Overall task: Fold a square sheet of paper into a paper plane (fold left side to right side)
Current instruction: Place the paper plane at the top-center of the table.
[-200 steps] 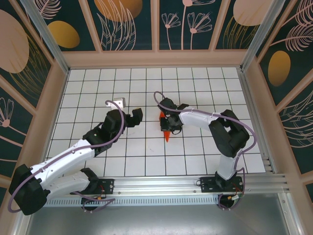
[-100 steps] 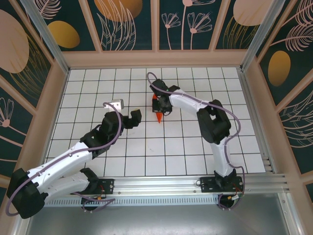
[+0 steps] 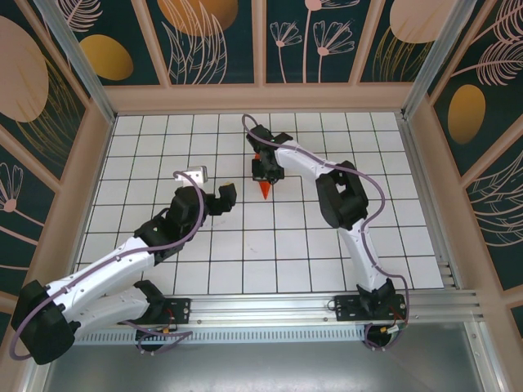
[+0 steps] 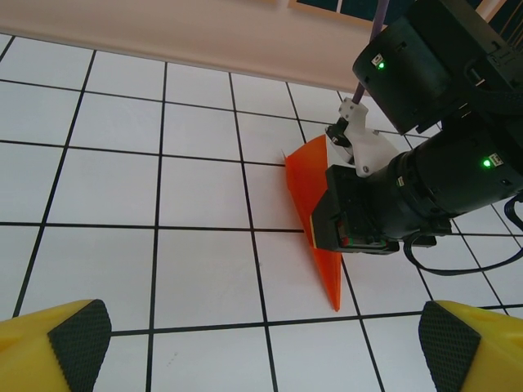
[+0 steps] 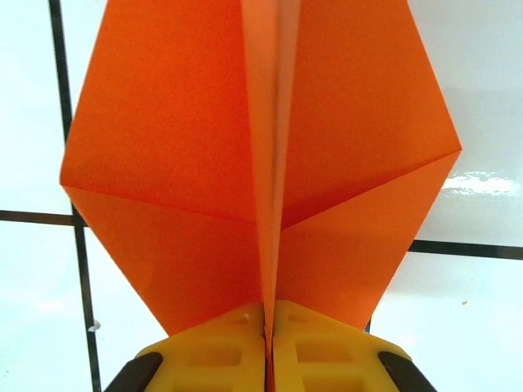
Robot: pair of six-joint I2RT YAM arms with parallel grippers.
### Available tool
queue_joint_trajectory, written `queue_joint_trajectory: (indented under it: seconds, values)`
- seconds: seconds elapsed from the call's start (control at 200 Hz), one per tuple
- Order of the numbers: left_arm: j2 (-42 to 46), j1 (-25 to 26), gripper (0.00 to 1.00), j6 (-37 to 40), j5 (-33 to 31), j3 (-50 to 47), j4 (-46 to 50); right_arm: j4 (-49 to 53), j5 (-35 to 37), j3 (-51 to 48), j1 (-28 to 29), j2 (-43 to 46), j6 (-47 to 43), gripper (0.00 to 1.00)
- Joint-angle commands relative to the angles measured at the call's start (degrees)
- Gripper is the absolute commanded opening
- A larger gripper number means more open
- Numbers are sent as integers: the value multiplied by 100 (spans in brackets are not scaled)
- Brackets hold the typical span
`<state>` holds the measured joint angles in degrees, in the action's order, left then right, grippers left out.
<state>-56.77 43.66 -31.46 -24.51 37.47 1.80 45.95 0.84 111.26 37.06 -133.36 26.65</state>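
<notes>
The slim, pointed bright orange paper plane [image 5: 180,147], smooth with a sharp centre crease, is being held at the far middle of the glossy white grid-tiled table [image 3: 155,139]. The yellow right pincer [image 5: 268,317] is clamping its crease, and the left pincer [image 4: 263,336] is hovering spread wide nearby on its left.

Open tiles [image 3: 239,159] left of paper plane [image 3: 266,190], right claw [image 5: 268,347] clamped on it
</notes>
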Motion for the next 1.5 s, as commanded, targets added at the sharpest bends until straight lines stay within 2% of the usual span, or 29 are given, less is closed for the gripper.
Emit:
queue_joint_trajectory:
  seconds: [0.0,0.225,0.4,0.611,0.816,0.996,1.081,1.161,1.216,1.356,1.491]
  values:
    - [-43,-5,98,133,-31,-47,-48,313,30,168,-45,-146,-133,14]
    - [-28,1,98,155,-34,-22,-26,450,23,300,-34,-105,-212,25]
    - [51,-1,99,127,-1,5,13,642,190,310,59,253,-266,34]
    - [149,-2,99,-34,-112,-30,26,887,454,104,229,947,-249,52]
    - [132,-73,99,-236,-377,0,-5,438,785,-851,319,2380,-281,69]
    - [158,-751,98,-221,-240,132,4,-568,1562,-2286,214,4155,-630,84]
    - [158,-1258,98,-127,-65,213,-2,-1143,1788,-3186,-105,4991,-737,89]
    - [158,-1749,98,15,29,281,-22,-1802,1673,-4105,-535,5811,-785,94]
    - [182,-2040,99,146,-51,304,-37,-2296,1588,-4752,-1085,6381,-836,99]
    - [287,-2616,99,495,-362,199,-284,-3599,1475,-6302,-2178,7574,-1054,99]
    - [401,-2793,98,1116,-855,-198,-1004,-4959,1310,-7663,-3009,8141,-1627,99]
